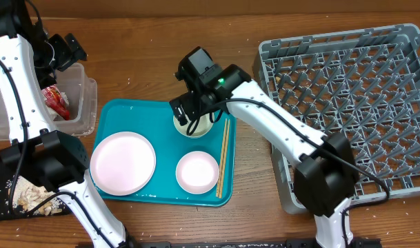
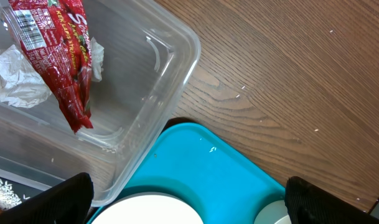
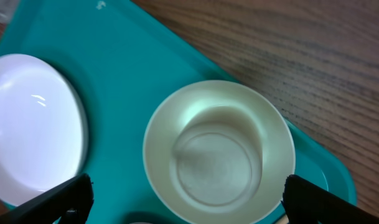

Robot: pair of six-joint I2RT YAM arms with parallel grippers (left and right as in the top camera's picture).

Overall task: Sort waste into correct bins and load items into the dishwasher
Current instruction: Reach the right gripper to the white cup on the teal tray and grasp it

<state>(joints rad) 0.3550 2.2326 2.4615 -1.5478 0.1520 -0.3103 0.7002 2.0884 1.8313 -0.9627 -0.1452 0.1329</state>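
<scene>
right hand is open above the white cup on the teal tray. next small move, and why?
Probably lower the right hand until its fingers straddle the cup's rim, then close. The wrist view shows the cup upright on the teal tray, roughly centred between the open fingers and not yet gripped.

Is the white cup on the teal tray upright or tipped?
Upright: the right wrist view looks down into the white cup, its round rim up, bare bottom visible.
</scene>
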